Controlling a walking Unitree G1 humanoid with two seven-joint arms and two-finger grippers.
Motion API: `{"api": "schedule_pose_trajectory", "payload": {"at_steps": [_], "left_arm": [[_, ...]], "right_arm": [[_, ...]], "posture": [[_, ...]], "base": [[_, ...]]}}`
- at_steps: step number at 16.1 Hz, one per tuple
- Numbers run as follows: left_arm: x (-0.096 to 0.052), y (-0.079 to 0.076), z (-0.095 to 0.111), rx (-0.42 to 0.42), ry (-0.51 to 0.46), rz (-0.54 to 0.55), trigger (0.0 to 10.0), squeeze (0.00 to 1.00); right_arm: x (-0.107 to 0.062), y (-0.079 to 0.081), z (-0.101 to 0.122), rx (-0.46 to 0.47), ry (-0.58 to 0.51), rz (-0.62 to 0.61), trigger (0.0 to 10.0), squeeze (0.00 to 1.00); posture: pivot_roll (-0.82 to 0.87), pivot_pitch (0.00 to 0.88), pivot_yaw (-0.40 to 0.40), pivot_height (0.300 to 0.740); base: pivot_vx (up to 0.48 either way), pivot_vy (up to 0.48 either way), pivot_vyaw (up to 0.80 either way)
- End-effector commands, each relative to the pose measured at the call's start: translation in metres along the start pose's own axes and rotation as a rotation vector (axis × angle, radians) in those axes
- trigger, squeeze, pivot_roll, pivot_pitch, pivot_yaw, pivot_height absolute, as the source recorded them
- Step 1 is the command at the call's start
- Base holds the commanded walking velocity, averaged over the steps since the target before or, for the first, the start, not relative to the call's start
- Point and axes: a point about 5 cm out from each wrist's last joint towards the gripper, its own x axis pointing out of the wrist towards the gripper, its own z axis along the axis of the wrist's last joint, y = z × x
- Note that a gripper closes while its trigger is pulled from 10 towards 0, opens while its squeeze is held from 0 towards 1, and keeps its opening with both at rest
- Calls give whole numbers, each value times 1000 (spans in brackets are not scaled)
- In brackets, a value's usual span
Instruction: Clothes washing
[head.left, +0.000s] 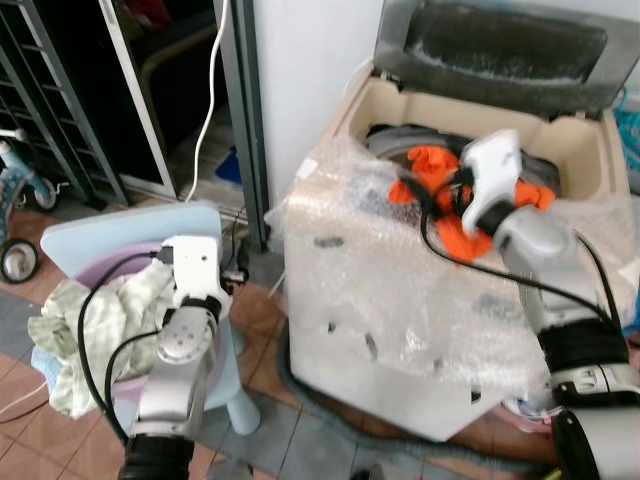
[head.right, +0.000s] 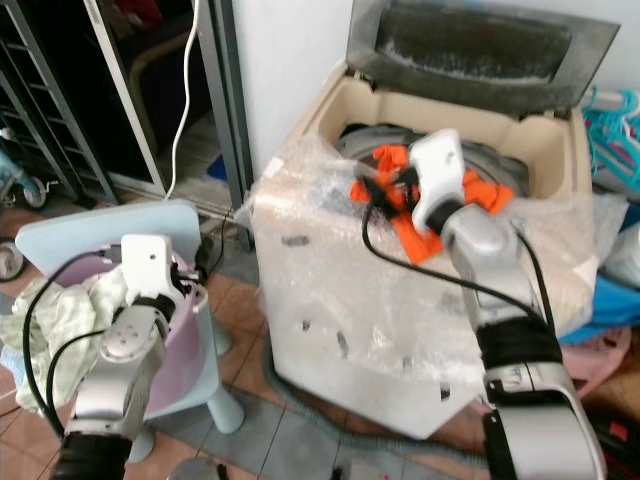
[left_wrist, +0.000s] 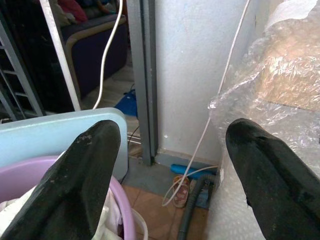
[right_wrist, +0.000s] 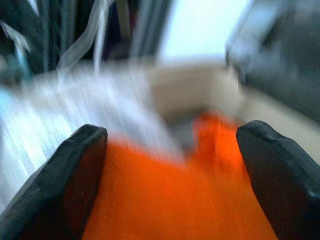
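A top-loading washing machine (head.left: 400, 310) wrapped in bubble wrap stands with its lid (head.left: 500, 45) raised. An orange garment (head.left: 425, 165) lies across the rim of its opening, partly down in the drum. My right gripper (right_wrist: 170, 150) hovers right over this garment, open, with the orange cloth spread between and below its fingers (right_wrist: 75, 170). To the left a pink basin (head.right: 190, 310) holds pale green and white clothes (head.left: 110, 320) on a light blue chair (head.left: 110, 230). My left gripper (left_wrist: 170, 145) is open and empty above the basin's far edge.
A grey door frame (head.left: 245, 120) and a hanging white cable (head.left: 210, 100) stand between the chair and the machine. A grey hose (left_wrist: 192, 210) lies on the floor by the wall. A child's tricycle (head.left: 15, 200) is at far left, teal hangers (head.right: 615, 110) at far right.
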Motion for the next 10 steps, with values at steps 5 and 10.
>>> {"api": "schedule_pose_trajectory", "payload": {"at_steps": [5, 10], "left_arm": [[1, 2, 4, 6, -11, 6, 10000, 0], [1, 2, 3, 9, -6, 4, 10000, 0]], "right_arm": [[-10, -36, -20, -13, 179, -218, 10000, 0], [-32, -98, 12, 81, 17, -736, 10000, 0]], "posture": [[-40, 0, -12, 740], [-41, 0, -8, 740]], "base": [[0, 0, 0], [0, 0, 0]]}}
